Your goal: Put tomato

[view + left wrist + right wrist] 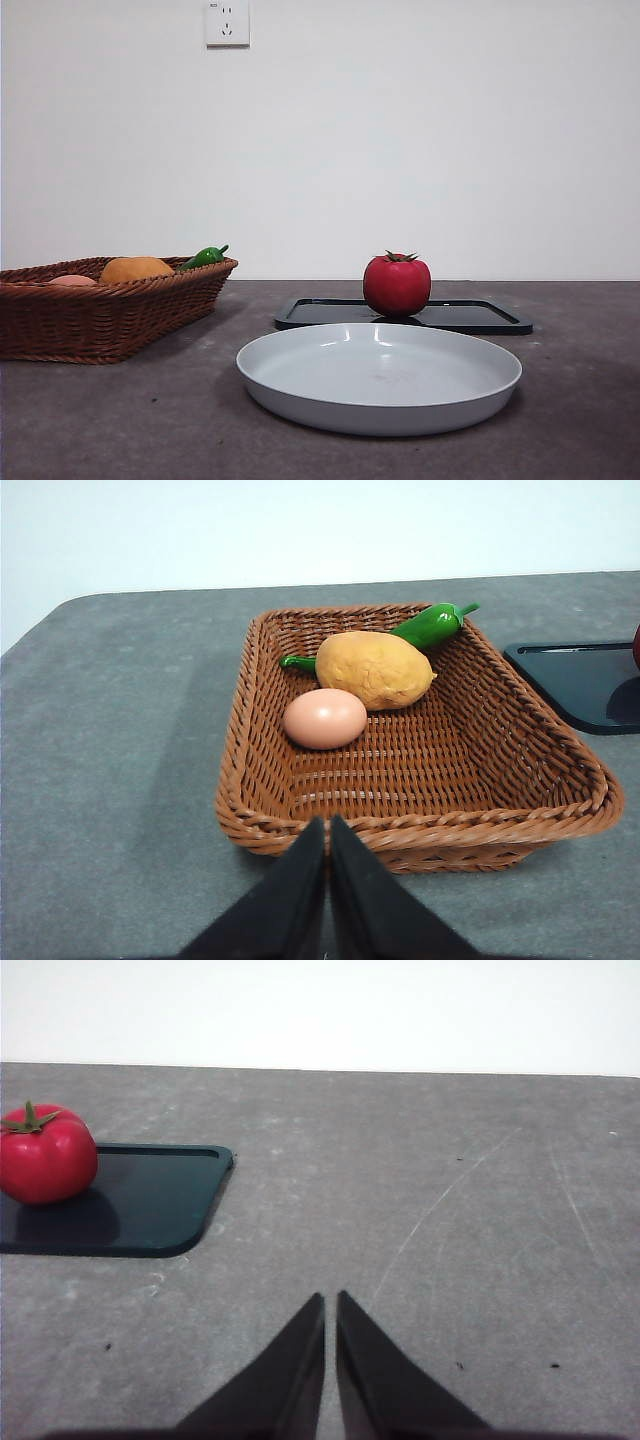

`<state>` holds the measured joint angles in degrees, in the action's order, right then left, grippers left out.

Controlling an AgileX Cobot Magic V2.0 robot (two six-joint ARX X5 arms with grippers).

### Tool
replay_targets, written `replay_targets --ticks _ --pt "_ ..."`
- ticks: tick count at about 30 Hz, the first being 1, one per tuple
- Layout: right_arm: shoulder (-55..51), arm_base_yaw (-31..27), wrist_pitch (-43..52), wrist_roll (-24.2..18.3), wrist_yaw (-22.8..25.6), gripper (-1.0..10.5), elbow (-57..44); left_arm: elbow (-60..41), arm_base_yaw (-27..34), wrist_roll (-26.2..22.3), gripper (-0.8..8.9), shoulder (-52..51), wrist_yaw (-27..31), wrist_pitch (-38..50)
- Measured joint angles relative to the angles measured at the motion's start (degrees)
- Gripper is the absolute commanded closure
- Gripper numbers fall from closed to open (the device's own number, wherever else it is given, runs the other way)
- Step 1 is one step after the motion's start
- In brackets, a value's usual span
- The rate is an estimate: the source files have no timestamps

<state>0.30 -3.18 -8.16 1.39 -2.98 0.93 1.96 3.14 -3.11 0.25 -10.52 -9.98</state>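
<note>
Tomato: the tomato sits upright on the black tray, stem up, at 12 o'clock from the grey plate — just behind it.
Basket: the wicker basket stands at 9 o'clock from the tray, holding an egg, a potato and a green pepper (pepper against the far wall).
Left gripper: the left gripper has its jaws closed together, holding nothing, just short of the basket's near rim.
Right gripper: the right gripper has its jaws pressed together, empty — over bare table, well apart from the tomato.

Glossy tomato, woven wicker basket (matt tray).
</note>
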Motion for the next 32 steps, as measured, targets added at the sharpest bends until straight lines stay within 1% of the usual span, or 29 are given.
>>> replay_targets --ticks 6,32 --pt "0.0 0.0 1.73 0.0 0.0 9.4 0.0 0.0 0.0 0.0 8.06 0.0 0.0 -0.02" --pt "0.0 0.0 1.79 0.02 0.0 9.4 -0.02 0.0 0.0 0.0 8.06 0.0 0.0 0.0"
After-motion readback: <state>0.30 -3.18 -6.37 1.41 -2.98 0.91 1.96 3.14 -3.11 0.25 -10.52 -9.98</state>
